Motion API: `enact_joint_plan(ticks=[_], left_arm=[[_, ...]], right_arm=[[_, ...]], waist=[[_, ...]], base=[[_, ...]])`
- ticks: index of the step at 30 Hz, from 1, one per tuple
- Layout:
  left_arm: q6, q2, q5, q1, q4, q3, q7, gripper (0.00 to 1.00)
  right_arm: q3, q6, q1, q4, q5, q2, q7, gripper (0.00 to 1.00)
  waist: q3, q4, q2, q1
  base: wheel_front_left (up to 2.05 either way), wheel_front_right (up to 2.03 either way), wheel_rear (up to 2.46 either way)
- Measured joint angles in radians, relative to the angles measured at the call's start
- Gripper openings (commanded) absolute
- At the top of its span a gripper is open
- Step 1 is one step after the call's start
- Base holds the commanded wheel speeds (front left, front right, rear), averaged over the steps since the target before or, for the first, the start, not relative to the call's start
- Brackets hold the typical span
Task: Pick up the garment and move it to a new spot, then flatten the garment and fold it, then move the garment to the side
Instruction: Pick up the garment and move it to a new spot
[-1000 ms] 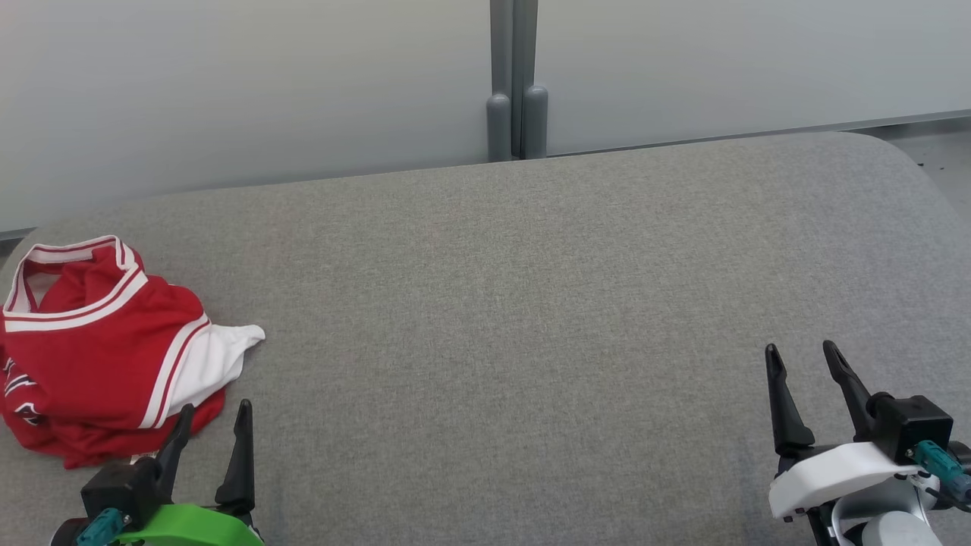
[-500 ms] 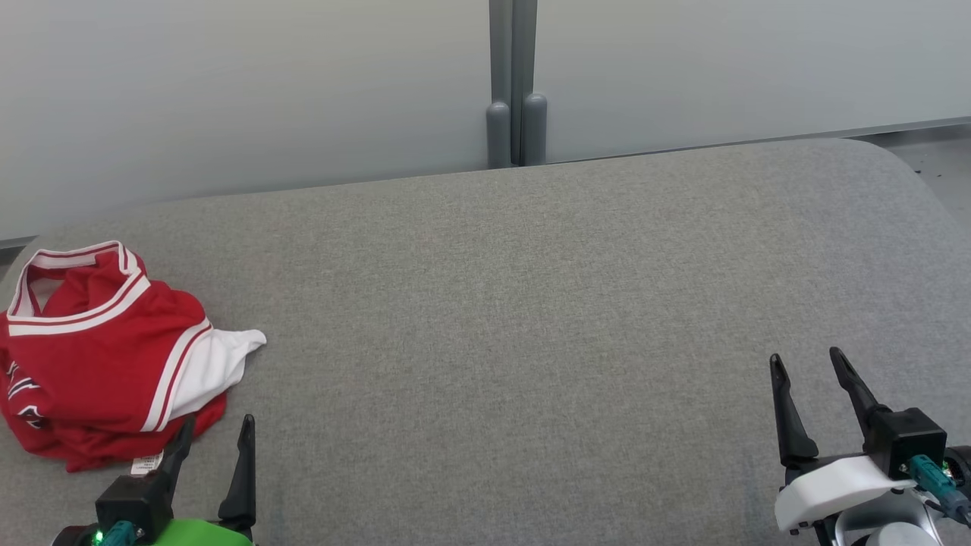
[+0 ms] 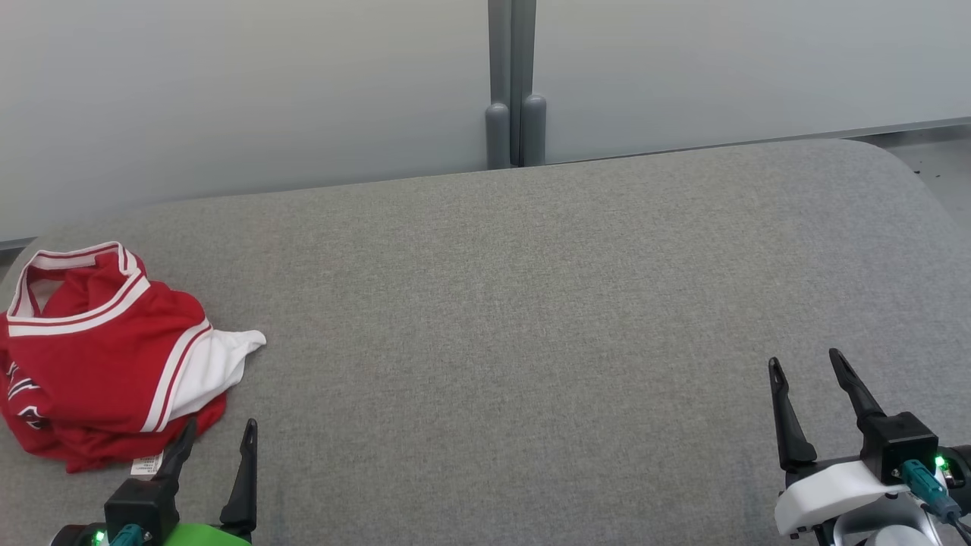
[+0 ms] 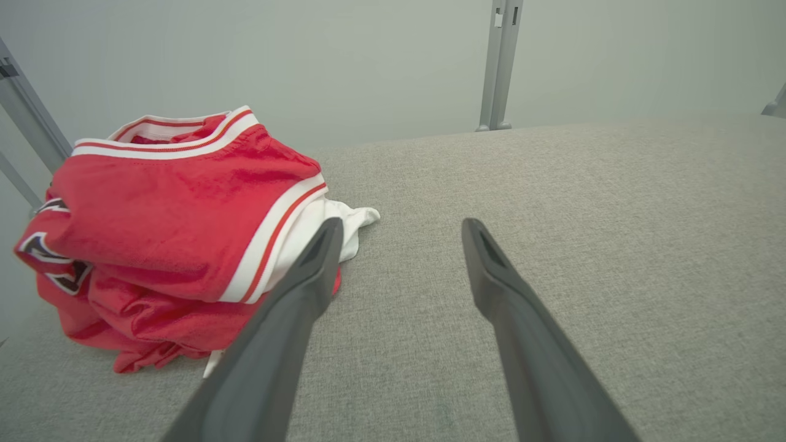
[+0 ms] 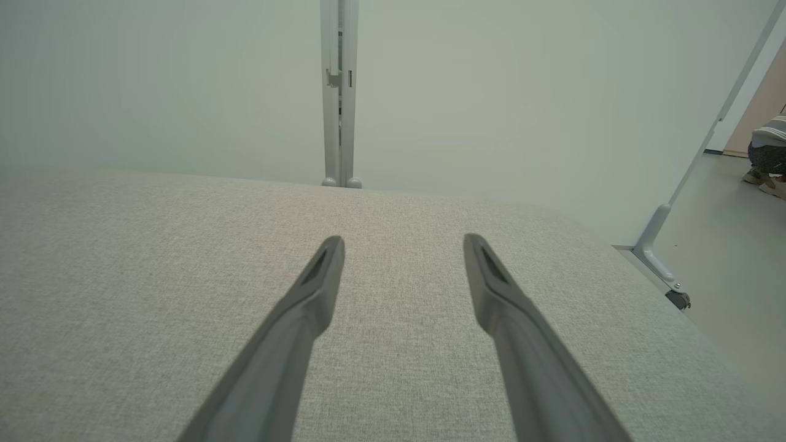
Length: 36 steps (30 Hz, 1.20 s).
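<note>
Lying bunched at the lower left of the head view, the red and white garment [image 3: 106,356] is resting on the grey counter [image 3: 531,303]. Its long axis is running up the frame, with the striped collar at the top and a white flap poking out to the right. The left end effector [image 3: 220,425] is hovering just below and right of the heap, spread wide and holding nothing. In the left wrist view one finger is overlapping the white flap, though contact cannot be told. The right end effector [image 3: 804,358] is hanging at the lower right, likewise spread and empty, well apart from the cloth. The left arm is nearer, so the pickup is probably calling for a short reach up and leftward.
</note>
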Motion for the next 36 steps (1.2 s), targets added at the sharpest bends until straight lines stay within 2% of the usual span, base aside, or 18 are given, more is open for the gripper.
enact_joint_plan(ticks=[8,13,19,30,36], left_arm=[[0.000,0.001,-0.001,0.000,-0.001,-0.004,-0.001,1.00],[0.000,0.005,-0.001,-0.002,-0.002,-0.006,-0.001,1.00],[0.000,0.007,-0.001,-0.003,-0.007,0.018,-0.003,1.00],[0.000,0.017,-0.001,0.074,-0.027,0.092,-0.003,1.00],[0.000,0.012,-0.001,0.083,-0.040,0.111,-0.003,1.00]], right_arm=[[-0.005,0.000,0.000,0.000,0.000,0.005,0.000,1.00],[0.010,0.000,0.009,-0.003,0.000,0.007,0.000,1.00],[0.033,0.000,0.013,-0.003,0.002,0.008,-0.001,1.00],[0.110,0.000,-0.016,0.023,0.025,0.015,-0.001,1.00],[0.120,0.000,-0.015,0.027,0.028,0.016,-0.001,1.00]], waist=[[0.004,0.005,0.0000,0.0000],[0.004,0.034,0.0000,0.0000],[0.001,0.141,0.0000,0.0000],[-0.018,0.386,0.0000,0.0000],[-0.033,0.477,0.0000,0.0000]], base=[[0.00,0.00,0.00],[0.00,0.00,0.00],[0.00,0.00,0.00],[0.00,0.00,0.00],[0.00,0.00,0.00]])
